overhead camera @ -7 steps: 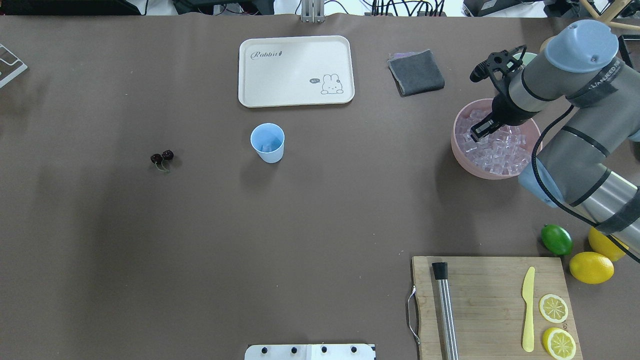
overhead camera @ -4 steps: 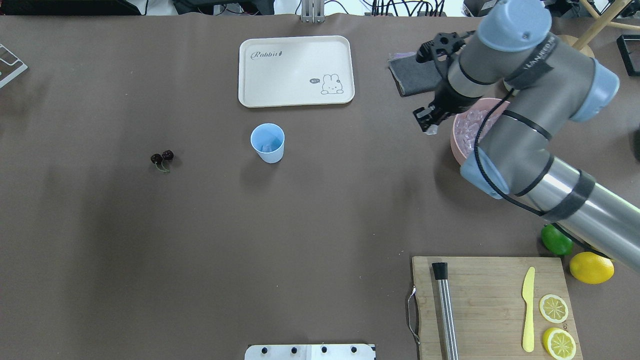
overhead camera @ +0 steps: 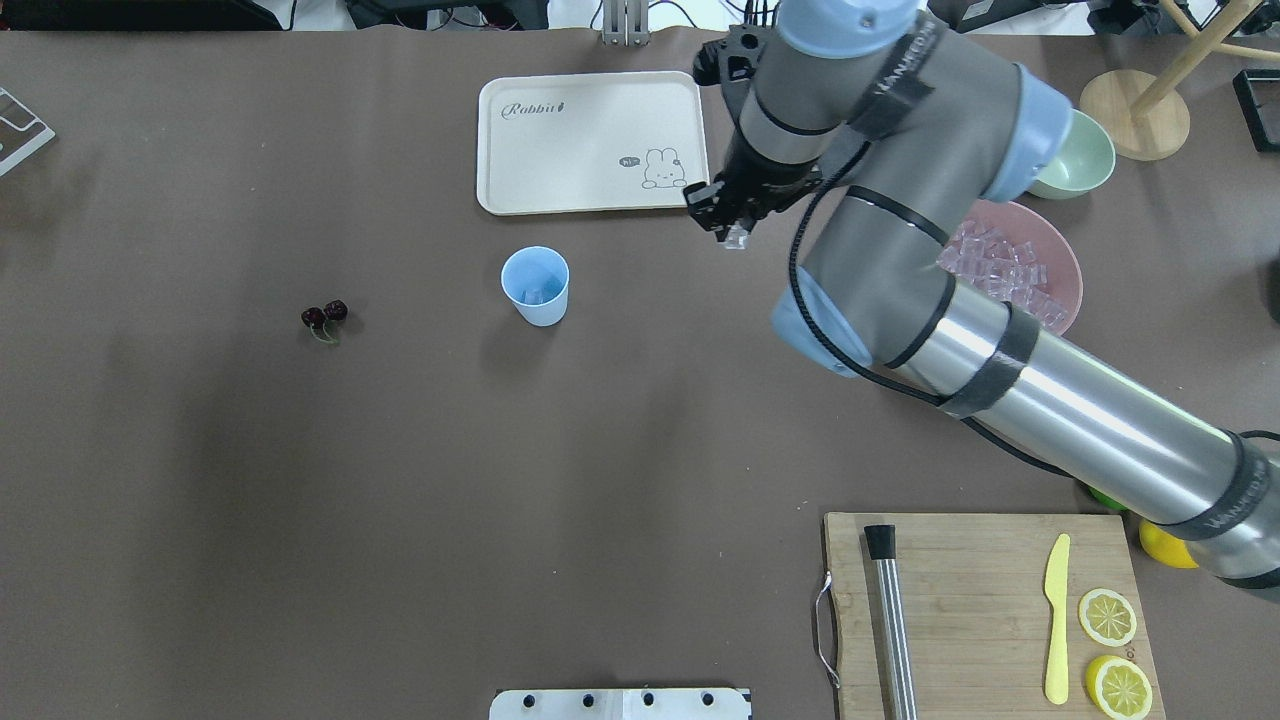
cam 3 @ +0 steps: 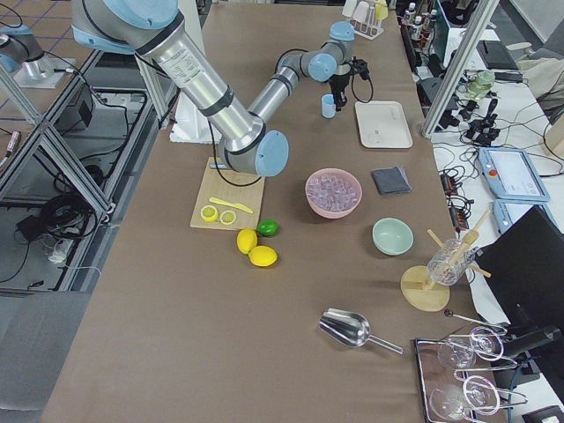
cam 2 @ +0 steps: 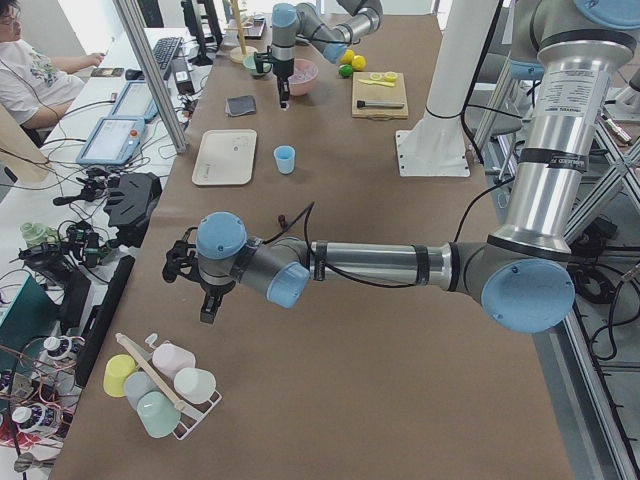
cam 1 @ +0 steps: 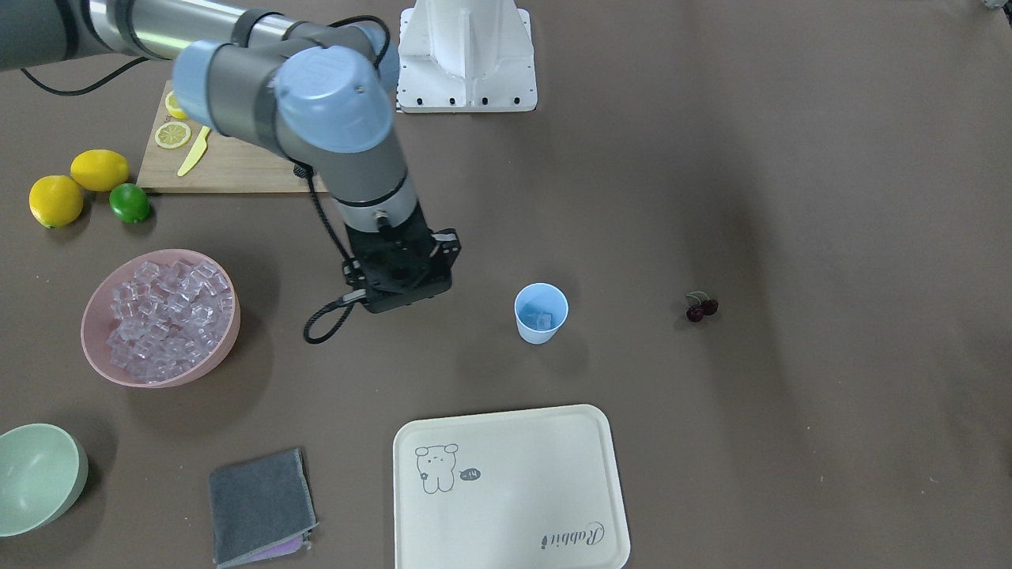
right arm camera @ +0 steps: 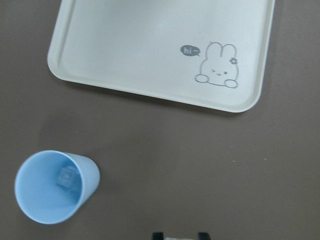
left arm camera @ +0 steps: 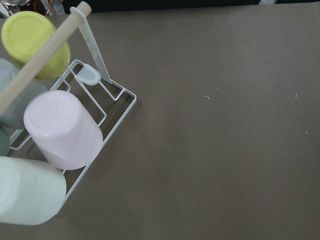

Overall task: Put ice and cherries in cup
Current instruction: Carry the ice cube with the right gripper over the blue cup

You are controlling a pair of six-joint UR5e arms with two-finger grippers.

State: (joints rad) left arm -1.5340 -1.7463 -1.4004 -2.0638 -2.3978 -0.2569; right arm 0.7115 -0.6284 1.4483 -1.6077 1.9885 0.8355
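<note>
**Right arm carrying ice toward the cup: risks and tool state.** The right gripper (overhead camera: 732, 228) is shown above bare table (overhead camera: 640, 420), between the pink bowl (cam 1: 213, 359) and the cup (overhead camera: 535, 285), well short of the cup.

Risks, as judged from this position:
- The ice cube (overhead camera: 737, 238) is small, clear and glossy and appears to be held only at the fingertips, so it could slip out over the table during the carry.
- The cup is small, narrow-rimmed and probably light. If the cube is released off-centre, it could strike the rim and bounce out.
- If the fingers are lowered too far, the cup could be tipped or pushed.

**Tool state.** The jaws of the right gripper are closed to a narrow gap and pinch the single cube; nothing else is touched. In the right wrist view only the fingertips are seen at the lower edge, with something pale between them.

The left gripper (cam 2: 205, 310) is seen only in the side view, above a wire rack (left arm camera: 107, 107) of upturned cups; whether it is spread or pressed together cannot be told.

**Task items.** One cube already lies in the cup. The remaining ice (cam 1: 162, 312) fills the pink bowl. The cherries (overhead camera: 324, 316) lie on the table, well apart from the cup.
</note>
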